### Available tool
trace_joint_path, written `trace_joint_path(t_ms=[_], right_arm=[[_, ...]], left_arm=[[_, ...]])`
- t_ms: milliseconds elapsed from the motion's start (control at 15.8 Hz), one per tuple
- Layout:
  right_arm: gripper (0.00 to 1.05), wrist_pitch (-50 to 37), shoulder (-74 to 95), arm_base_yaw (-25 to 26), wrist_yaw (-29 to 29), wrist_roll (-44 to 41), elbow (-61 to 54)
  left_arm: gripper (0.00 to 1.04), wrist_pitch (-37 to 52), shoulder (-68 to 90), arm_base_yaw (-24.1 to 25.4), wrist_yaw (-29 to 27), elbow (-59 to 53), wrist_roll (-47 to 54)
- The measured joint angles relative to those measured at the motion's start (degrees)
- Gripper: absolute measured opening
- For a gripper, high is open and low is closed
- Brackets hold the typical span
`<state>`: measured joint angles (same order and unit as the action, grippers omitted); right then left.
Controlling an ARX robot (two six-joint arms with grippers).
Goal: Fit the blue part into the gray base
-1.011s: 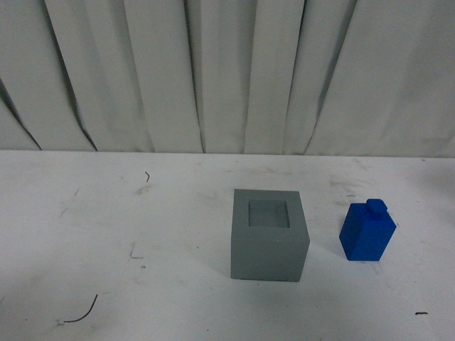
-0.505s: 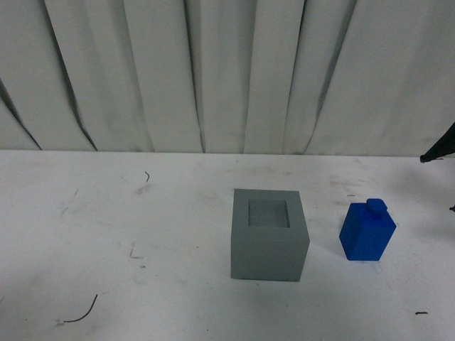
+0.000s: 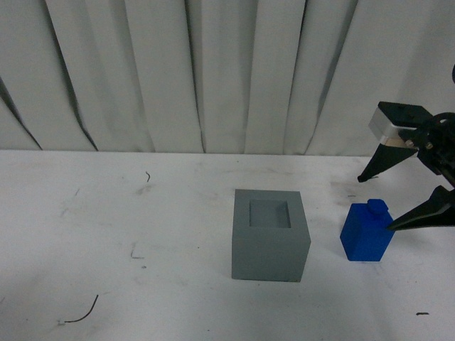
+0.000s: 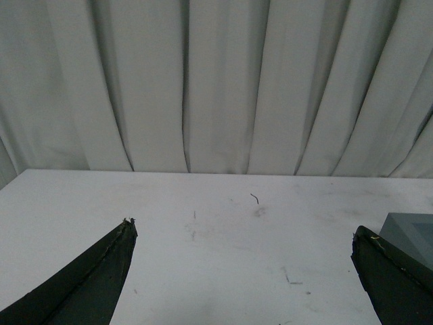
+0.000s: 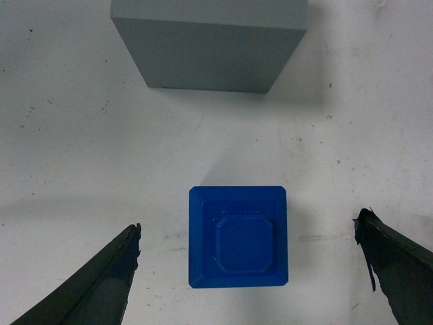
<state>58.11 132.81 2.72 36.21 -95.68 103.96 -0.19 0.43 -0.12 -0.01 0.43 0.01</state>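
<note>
Now the right gripper [image 3: 376,204] hangs wide open over the blue part [image 3: 366,236], which stands just beside the gray base [image 3: 269,245].

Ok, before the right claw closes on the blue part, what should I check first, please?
1. Right claw open: ok, the jaws are spread wide.
2. Blue part centred between the jaws: ok in the right wrist view.
3. Blue part upright, knob on top: ok.
4. Claw low enough to grip the body and not only the knob: not yet.
5. Recess of the gray base empty: ok.
6. Left claw away from the work: ok. It is open, and the base shows only at the edge of its view.
</note>
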Motion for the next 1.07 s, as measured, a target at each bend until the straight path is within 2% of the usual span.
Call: trace_joint_path(t_ms=[189, 568, 632, 947, 1074], right_arm=[[0.98, -2.9, 0.7, -1.2, -2.7, 4.4, -1.0], [0.98, -7.9, 1.4, -3.0, -5.7, 5.7, -4.4], [0.95, -7.9, 1.5, -3.2, -5.8, 5.6, -4.8], [0.51, -10.3, 1.7, -3.4, -7.0, 5.8, -7.8], [0.48, -10.1, 1.7, -3.4, -7.1, 5.8, -7.7]], left_arm=[[0.98, 0.0, 0.0, 0.0, 0.0, 0.0, 0.0], [0.98, 0.0, 0.0, 0.0, 0.0, 0.0, 0.0], [0.98, 0.0, 0.0, 0.0, 0.0, 0.0, 0.0], [0.98, 0.0, 0.0, 0.0, 0.0, 0.0, 0.0], [0.98, 0.0, 0.0, 0.0, 0.0, 0.0, 0.0]])
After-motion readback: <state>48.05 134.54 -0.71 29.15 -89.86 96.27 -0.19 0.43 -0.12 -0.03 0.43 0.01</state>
